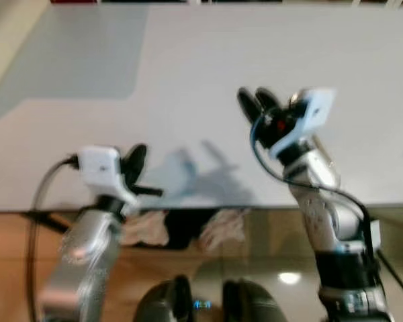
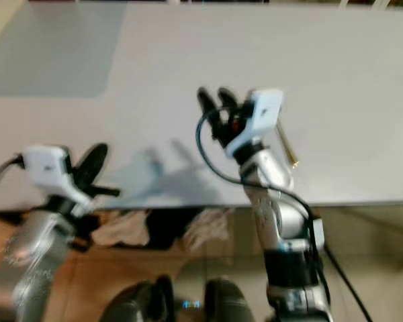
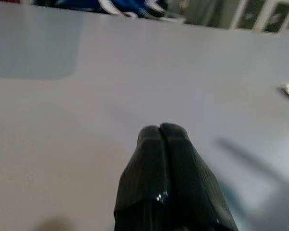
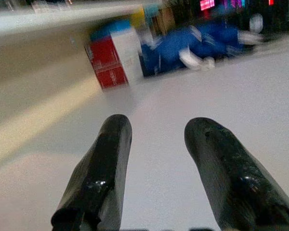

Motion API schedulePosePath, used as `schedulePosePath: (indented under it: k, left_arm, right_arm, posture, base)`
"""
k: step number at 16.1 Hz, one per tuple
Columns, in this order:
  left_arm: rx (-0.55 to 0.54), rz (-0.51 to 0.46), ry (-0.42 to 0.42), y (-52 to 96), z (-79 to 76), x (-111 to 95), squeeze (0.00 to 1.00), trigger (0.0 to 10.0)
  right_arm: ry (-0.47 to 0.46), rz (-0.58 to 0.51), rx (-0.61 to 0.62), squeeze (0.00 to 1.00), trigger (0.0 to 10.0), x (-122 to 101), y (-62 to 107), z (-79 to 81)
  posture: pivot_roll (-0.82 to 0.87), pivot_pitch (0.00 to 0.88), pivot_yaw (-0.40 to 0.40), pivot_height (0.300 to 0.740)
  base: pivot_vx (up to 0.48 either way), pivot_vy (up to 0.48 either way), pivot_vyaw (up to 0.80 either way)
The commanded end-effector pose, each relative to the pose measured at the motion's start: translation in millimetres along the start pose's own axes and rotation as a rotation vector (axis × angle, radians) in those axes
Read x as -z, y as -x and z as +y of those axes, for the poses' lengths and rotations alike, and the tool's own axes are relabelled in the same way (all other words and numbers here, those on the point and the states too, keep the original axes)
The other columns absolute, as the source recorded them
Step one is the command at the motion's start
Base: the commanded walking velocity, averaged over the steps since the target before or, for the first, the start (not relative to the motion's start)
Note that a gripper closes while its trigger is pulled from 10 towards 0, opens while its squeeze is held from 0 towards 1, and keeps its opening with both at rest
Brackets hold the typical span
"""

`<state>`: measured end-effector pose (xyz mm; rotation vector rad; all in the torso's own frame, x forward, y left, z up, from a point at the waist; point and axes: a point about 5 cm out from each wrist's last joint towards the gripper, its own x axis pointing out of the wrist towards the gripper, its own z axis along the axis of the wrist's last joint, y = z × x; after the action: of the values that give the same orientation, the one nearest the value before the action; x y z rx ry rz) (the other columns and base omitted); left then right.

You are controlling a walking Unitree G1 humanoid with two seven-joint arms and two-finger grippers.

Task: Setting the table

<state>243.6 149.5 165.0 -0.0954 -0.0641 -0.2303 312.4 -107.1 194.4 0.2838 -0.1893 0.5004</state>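
One pale table (image 1: pixel 188 60) stands in front of the robot. Two grippers reach over it: the left gripper (image 3: pixel 163 131) with its two fingers pressed together, the right gripper (image 4: pixel 156 130) with its two fingers apart. One thin gold-coloured utensil (image 2: pixel 286 145) lies on the table, too blurred to name. One red and white box (image 4: pixel 114 58) sits beyond it.

A home dining spot: a broad white table (image 1: pixel 188 60) on tiled flooring (image 1: pixel 13 268).
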Motion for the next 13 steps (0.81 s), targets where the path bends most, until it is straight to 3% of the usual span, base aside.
schedulePosePath:
  k: [1, 4, 13]
  left_arm:
    - [-0.012, 0.002, -0.025, 0.1, 5.7, -1.1, 0.00, 10.0]
    - [-0.018, -0.006, -0.042, -3.8, 11.1, -3.6, 0.00, 10.0]
    - [0.000, -0.016, -0.042, -10.5, 10.2, -2.4, 0.00, 10.0]
  right_arm:
    - [0.013, 0.007, -0.028, 0.00, 10.0, 0.3, -2.2, 9.0]
    - [0.033, 0.082, -0.045, 0.00, 10.0, 24.2, -3.8, 23.4]
    - [0.100, 0.137, -0.090, 0.00, 10.0, 41.1, -2.4, 27.9]
  posture:
    - [-0.09, 0.183, 0.015, 0.740]
    - [-0.08, 0.165, 0.011, 0.740]
    - [-0.08, 0.140, 0.011, 0.740]
  base:
    - [0.000, 0.480, 0.00]
    - [0.000, 0.480, 0.00]
    - [0.000, 0.480, 0.00]
